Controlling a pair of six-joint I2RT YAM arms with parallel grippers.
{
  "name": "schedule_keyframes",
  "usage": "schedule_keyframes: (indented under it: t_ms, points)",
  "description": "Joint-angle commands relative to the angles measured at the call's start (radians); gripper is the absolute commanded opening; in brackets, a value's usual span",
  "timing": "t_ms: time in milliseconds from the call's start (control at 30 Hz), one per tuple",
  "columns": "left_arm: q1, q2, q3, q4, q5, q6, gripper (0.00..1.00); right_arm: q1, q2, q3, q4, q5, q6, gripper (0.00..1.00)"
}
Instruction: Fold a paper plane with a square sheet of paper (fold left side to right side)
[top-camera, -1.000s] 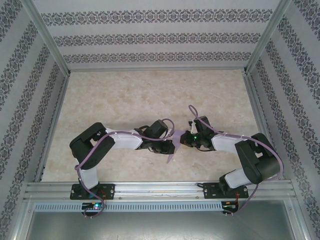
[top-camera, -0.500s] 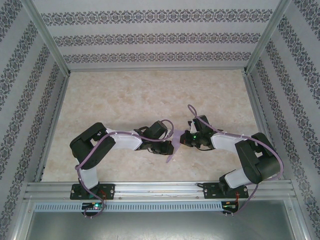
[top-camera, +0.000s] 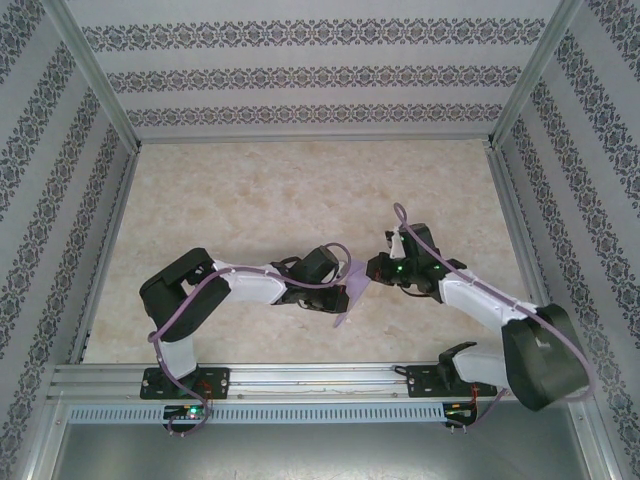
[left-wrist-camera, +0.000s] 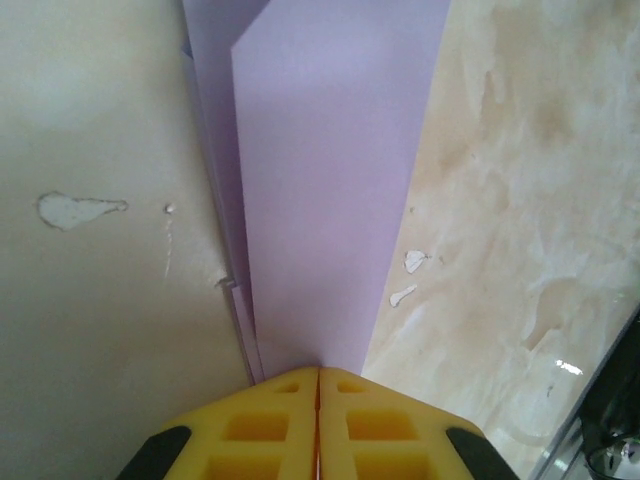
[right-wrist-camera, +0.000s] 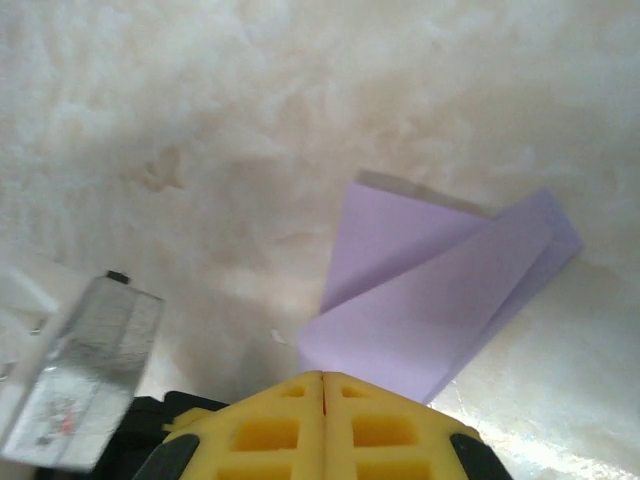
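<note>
The lavender sheet of paper (top-camera: 352, 292) is folded in layers into a narrow paper plane shape and lies flat near the table's middle front. My left gripper (top-camera: 343, 292) is shut on its near end. In the left wrist view the paper (left-wrist-camera: 320, 200) runs straight up from my shut yellow fingertips (left-wrist-camera: 318, 372). My right gripper (top-camera: 372, 270) is just right of the paper, shut. In the right wrist view its tips (right-wrist-camera: 322, 378) meet with nothing seen between them, and the folded paper (right-wrist-camera: 440, 300) lies just beyond them.
The marbled beige table (top-camera: 250, 200) is walled by patterned panels on three sides, with an aluminium rail (top-camera: 320, 375) along the front. Small white chips (left-wrist-camera: 80, 208) mark the surface. A silvery part (right-wrist-camera: 80, 390) of the left arm shows beside my right fingers.
The right arm has stretched out and its gripper has drawn back up, off the paper. The left gripper keeps its hold and has hardly moved.
</note>
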Motion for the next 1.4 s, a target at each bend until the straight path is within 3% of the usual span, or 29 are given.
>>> schedule_keyframes:
  t_ms: [0, 267, 533, 1000, 1367]
  points:
    - [-0.018, 0.022, -0.023, -0.167, -0.119, 0.033, 0.07, 0.002, -0.031, -0.078, 0.065, -0.061, -0.006, 0.0]
    - [-0.048, 0.029, -0.019, -0.242, -0.206, 0.044, 0.06, 0.043, -0.023, -0.203, 0.289, -0.104, 0.047, 0.0]
    - [-0.063, 0.021, -0.036, -0.286, -0.258, 0.043, 0.06, 0.079, 0.085, -0.203, 0.4, -0.11, 0.069, 0.0]
    - [-0.066, 0.023, -0.05, -0.315, -0.294, 0.044, 0.05, 0.083, 0.208, -0.154, 0.427, -0.069, 0.032, 0.0]
    - [-0.067, 0.029, -0.074, -0.325, -0.321, 0.044, 0.05, 0.025, 0.263, -0.116, 0.374, -0.048, -0.007, 0.0]
